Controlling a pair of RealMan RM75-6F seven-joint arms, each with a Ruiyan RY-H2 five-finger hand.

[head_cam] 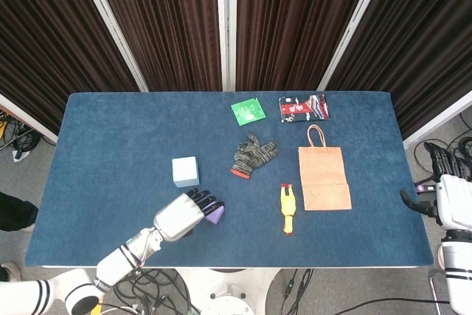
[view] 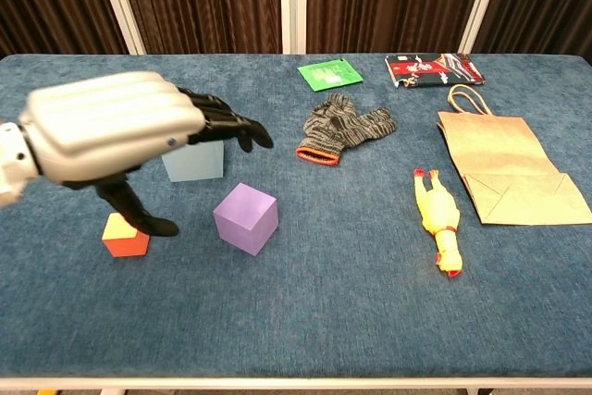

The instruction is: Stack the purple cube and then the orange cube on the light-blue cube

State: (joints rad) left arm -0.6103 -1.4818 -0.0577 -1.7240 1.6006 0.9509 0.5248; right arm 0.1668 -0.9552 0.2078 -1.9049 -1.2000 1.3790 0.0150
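Purple cube [view: 245, 217] sat loose just in front of the blue cube [view: 194, 161]; we hung our left hand [view: 116, 131] over it, fingers spread, empty, ready to grasp.

The left hand [head_cam: 184, 214] reaches in from the 7 o'clock corner, its arm slanting toward 1 o'clock. In the chest view, the left hand [view: 120, 136] hangs palm down, dark fingers [view: 227, 127] stretched toward 3 o'clock, thumb pointing down, holding nothing. The right hand [head_cam: 448, 189] waits at the 4 o'clock edge, fingers apart and pointing to 12 o'clock.
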